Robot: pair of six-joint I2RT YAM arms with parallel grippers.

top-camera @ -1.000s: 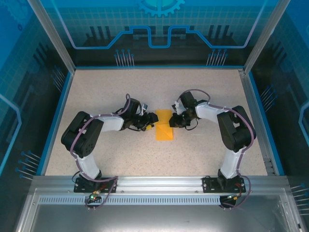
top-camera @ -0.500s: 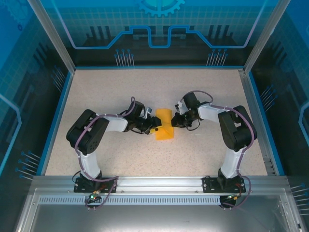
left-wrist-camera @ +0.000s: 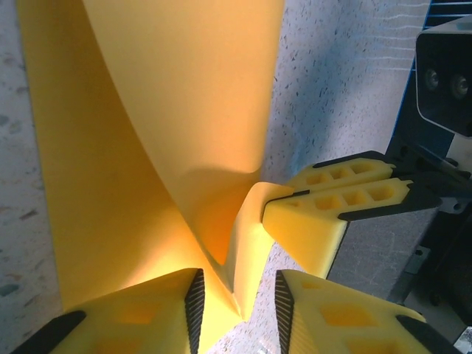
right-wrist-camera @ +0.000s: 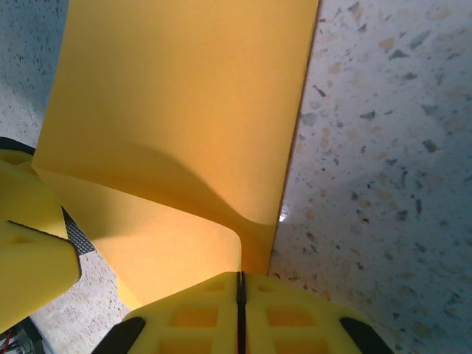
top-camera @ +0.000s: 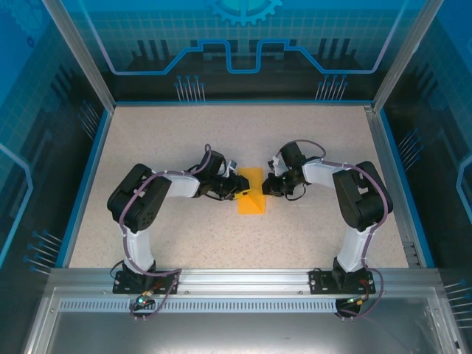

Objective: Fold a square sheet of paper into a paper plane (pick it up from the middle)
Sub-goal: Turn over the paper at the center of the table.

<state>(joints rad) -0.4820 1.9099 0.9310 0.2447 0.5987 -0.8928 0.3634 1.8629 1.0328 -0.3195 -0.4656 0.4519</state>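
Observation:
The square sheet of paper (top-camera: 251,199), plain orange-yellow, lies mid-table as a narrow folded strip with one part curling up. My right gripper (top-camera: 267,184) meets it from the right. In the right wrist view that gripper (right-wrist-camera: 238,277) is shut, pinching the sheet's (right-wrist-camera: 184,110) near right edge. My left gripper (top-camera: 239,187) reaches in from the left. In the left wrist view it (left-wrist-camera: 236,299) stands open with a narrow gap. A raised fold of the sheet (left-wrist-camera: 147,147) sits between its pads, against the left one. The right gripper's fingers (left-wrist-camera: 317,221) hold the paper just beyond.
The speckled beige table (top-camera: 184,140) stretches free on all sides of the paper, bounded by a blue rim (top-camera: 92,169) and clear enclosure walls. Both arm bases sit on the metal rail (top-camera: 236,280) at the near edge.
My left gripper has moved right onto the paper and its jaws have narrowed around the raised fold. The right gripper has stayed shut, almost in place.

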